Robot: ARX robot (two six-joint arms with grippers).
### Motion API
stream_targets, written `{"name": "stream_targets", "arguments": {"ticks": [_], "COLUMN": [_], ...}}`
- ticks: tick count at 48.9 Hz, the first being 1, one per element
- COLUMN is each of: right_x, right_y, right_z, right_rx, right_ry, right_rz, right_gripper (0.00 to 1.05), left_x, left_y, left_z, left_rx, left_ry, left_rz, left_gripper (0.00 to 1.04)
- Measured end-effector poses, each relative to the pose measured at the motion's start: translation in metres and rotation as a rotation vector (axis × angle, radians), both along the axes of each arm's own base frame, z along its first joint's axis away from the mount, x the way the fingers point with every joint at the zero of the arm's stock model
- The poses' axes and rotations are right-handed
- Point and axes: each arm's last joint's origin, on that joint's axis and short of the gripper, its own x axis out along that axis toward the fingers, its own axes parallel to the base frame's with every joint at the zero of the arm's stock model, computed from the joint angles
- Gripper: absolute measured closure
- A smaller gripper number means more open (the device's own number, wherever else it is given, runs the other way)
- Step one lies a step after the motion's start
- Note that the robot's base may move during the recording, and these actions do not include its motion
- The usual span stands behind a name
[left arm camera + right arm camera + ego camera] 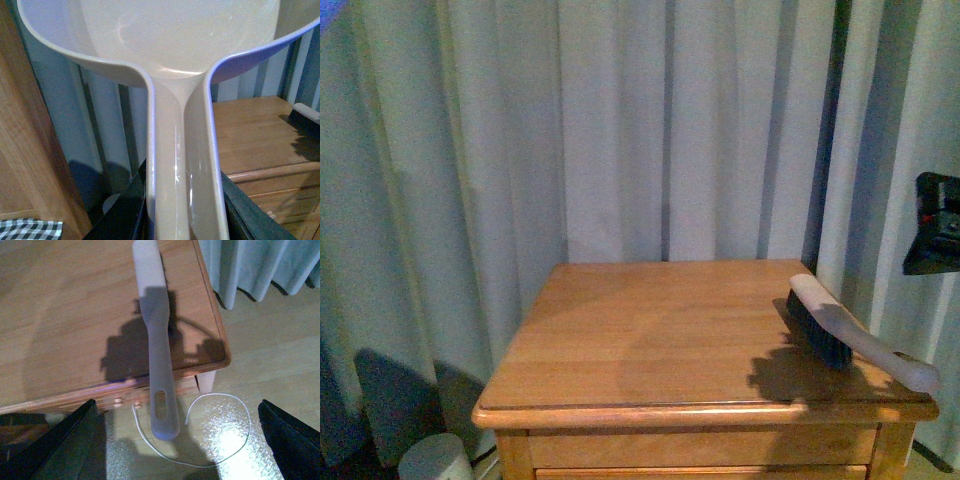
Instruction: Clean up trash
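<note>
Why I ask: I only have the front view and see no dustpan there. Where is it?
Observer: The left hand holds the dustpan by its handle.
Operator: Any trash in it?
Observer: None shows on the part of the pan that the left wrist view covers.
Operator: And the other arm?
Observer: The right hand is open and hovers over the handle end of the brush.
</note>
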Motion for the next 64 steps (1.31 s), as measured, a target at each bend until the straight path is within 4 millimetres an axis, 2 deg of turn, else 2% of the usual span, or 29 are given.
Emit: {"name": "stream_targets", "arguments": {"ticks": [8, 21, 26, 42, 49, 64], "right_x": [0.034, 0.056, 0.065, 0.075, 0.078, 0.081], "right_y": [0.008, 0.014, 0.019, 0.032, 0.035, 0.033], "right_z": [-0.024, -0.041, -0.053, -0.083, -0.087, -0.088], "right_rx": [0.012, 0.044, 0.047, 0.054, 0.048, 0.033], "right_ry": [0.116, 0.146, 0.176, 0.242, 0.241, 0.229], "right_rz": [-0.018, -0.003, -0.004, -0.006, -0.008, -0.027], "right_gripper": [0.07, 0.07, 0.07, 0.07, 0.07, 0.61], "left_x": [0.000, 0.000, 0.000, 0.000, 0.000, 0.000], "left_y": [0.000, 0.000, 0.000, 0.000, 0.000, 0.000], "left_z": [0.000, 0.000, 0.000, 0.000, 0.000, 0.000], "left_rx": [0.000, 0.000, 0.000, 0.000, 0.000, 0.000], "left_ry": [0.000, 0.000, -0.001, -0.001, 0.000, 0.000], "left_rz": [0.000, 0.000, 0.000, 0.000, 0.000, 0.000], "left_gripper": [0.78, 0.78, 0.78, 0.78, 0.78, 0.78]}}
